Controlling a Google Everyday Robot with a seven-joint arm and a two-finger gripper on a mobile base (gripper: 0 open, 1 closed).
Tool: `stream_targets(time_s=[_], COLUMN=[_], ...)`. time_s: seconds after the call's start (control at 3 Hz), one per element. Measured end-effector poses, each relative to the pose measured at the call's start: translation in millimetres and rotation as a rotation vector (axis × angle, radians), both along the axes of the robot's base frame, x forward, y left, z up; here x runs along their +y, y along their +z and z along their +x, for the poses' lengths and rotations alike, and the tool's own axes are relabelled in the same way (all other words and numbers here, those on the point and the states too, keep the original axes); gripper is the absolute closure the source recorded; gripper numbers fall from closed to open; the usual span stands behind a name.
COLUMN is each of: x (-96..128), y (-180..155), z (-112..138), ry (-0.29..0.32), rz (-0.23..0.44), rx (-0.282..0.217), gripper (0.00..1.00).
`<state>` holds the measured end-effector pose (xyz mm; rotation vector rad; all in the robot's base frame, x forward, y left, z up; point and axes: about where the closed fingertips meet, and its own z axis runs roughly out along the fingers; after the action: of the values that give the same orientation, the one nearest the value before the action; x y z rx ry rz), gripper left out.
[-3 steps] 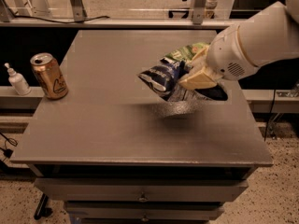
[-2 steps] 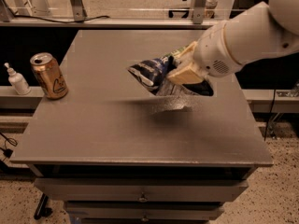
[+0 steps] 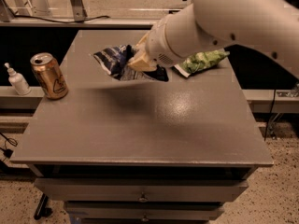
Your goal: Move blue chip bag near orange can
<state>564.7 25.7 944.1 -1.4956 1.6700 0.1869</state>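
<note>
The blue chip bag (image 3: 112, 59) is a crumpled navy foil bag with white lettering, held up off the grey table (image 3: 154, 120) near its middle back. My gripper (image 3: 140, 62) is shut on the bag's middle, at the end of my large white arm coming in from the upper right. The orange can (image 3: 49, 76) stands upright at the table's left edge, well left of the bag and apart from it.
A green chip bag (image 3: 203, 61) lies at the back right, partly behind my arm. A small white pump bottle (image 3: 17, 80) stands on a lower shelf left of the can. Drawers run below the table's front edge.
My arm has carried the blue chip bag leftward and toward the back, closer to the orange can. The green bag now shows to the right of the arm.
</note>
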Motion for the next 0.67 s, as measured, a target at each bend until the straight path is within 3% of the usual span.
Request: stream_targets(time_s=[0.67], x=[70], y=[-12], z=[44], ry=[0.037], rz=[-0.033], rx=[-0.102], gripper=[1.0])
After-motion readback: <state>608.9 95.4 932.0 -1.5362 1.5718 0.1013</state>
